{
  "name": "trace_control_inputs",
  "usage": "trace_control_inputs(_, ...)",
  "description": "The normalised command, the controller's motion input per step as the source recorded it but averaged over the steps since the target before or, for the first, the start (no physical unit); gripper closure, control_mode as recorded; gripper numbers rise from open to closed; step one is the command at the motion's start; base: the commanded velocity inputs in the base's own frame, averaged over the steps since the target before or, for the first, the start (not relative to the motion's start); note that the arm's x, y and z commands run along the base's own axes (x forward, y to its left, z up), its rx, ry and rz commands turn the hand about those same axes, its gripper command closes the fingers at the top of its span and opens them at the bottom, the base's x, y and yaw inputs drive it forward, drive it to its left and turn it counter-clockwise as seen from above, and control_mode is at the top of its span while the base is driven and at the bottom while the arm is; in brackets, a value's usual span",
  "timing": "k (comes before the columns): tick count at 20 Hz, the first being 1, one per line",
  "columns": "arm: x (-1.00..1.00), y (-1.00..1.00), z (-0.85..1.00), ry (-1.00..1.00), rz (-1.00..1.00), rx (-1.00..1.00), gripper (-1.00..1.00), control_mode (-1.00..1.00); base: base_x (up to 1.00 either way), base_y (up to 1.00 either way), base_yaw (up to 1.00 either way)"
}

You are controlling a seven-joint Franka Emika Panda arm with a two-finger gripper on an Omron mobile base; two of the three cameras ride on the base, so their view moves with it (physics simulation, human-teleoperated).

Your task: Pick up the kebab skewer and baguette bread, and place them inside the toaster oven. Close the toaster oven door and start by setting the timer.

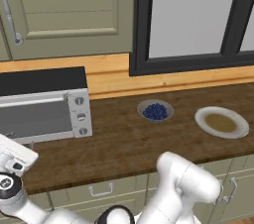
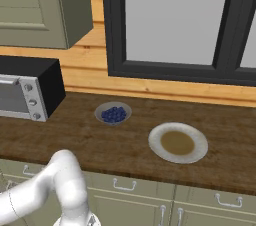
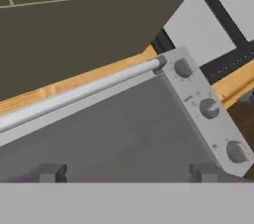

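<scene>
The toaster oven (image 1: 44, 103) stands at the left end of the counter, with a black top and three knobs (image 1: 80, 116) in a column. Its door (image 3: 109, 134) looks shut, and the silver handle bar (image 3: 84, 91) runs along its top edge. My gripper (image 3: 128, 173) hovers close in front of the lower part of the door. It is open, its fingertips (image 3: 49, 172) are wide apart, and nothing sits between them. The knobs (image 3: 209, 109) lie to its right. The kebab skewer and the baguette bread are out of view.
A small bowl of blueberries (image 1: 155, 111) sits mid-counter. To its right is a white plate (image 1: 222, 122) with a brownish centre. My white arm (image 1: 183, 188) rises in front of the counter edge. Cabinets hang above the oven, and a dark-framed window is behind the counter.
</scene>
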Motion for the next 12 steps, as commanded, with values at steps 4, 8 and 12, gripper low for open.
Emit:
trace_control_inputs(4, -0.28, -1.00, 0.02, 0.03, -0.09, 0.16, -1.00, -1.00, 0.00, 0.00, 0.00)
trace_control_inputs(8, -0.07, -1.00, 0.00, 0.26, -0.04, 0.16, -1.00, -1.00, 0.00, 0.00, 0.00)
trace_control_inputs(12, -0.11, -1.00, 0.10, 0.34, 0.00, 0.09, -1.00, -1.00, 0.00, 0.00, 0.00)
